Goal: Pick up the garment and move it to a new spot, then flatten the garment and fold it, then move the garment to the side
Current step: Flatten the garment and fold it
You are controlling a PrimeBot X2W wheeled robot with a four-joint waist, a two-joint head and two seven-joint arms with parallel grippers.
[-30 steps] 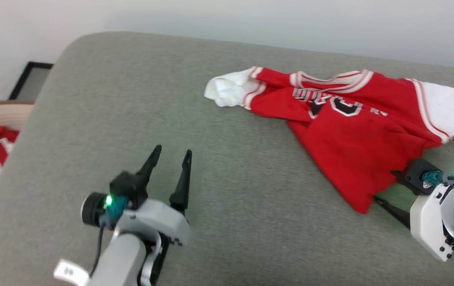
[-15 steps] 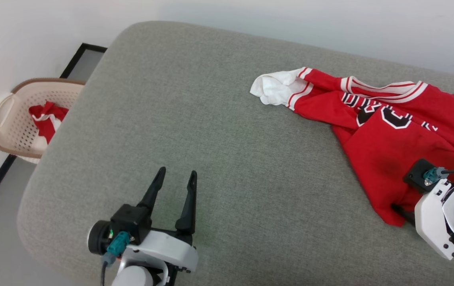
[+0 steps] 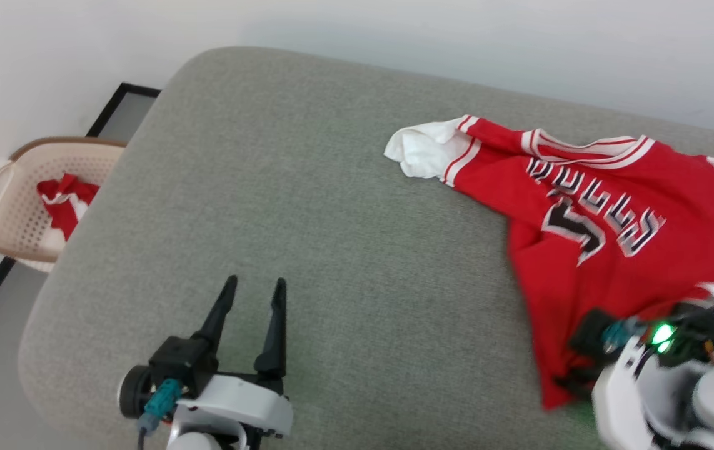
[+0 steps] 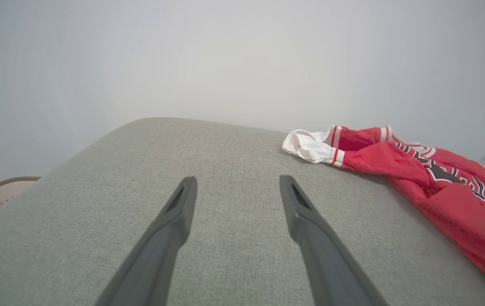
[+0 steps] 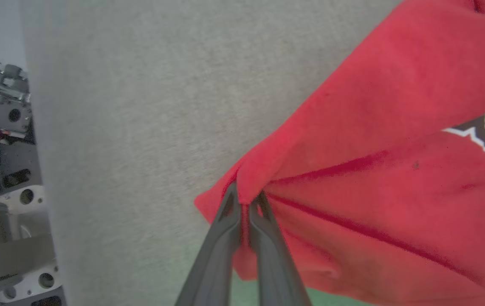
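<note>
Red sports top fans out ahead and right of the right gripper, which is pinched tight on a fold at its near hem corner; best lift slowly so trailing cloth clears the grey cushion, left gripper splayed empty, well aside.

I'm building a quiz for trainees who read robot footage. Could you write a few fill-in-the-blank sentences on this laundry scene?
1. The right claw is shut on a fold of the ____ garment.
2. The left claw is ____ and holds nothing.
3. The beige basket sits off the grey cushion on the robot's ____ side.
Missing words: red; open; left.
</note>
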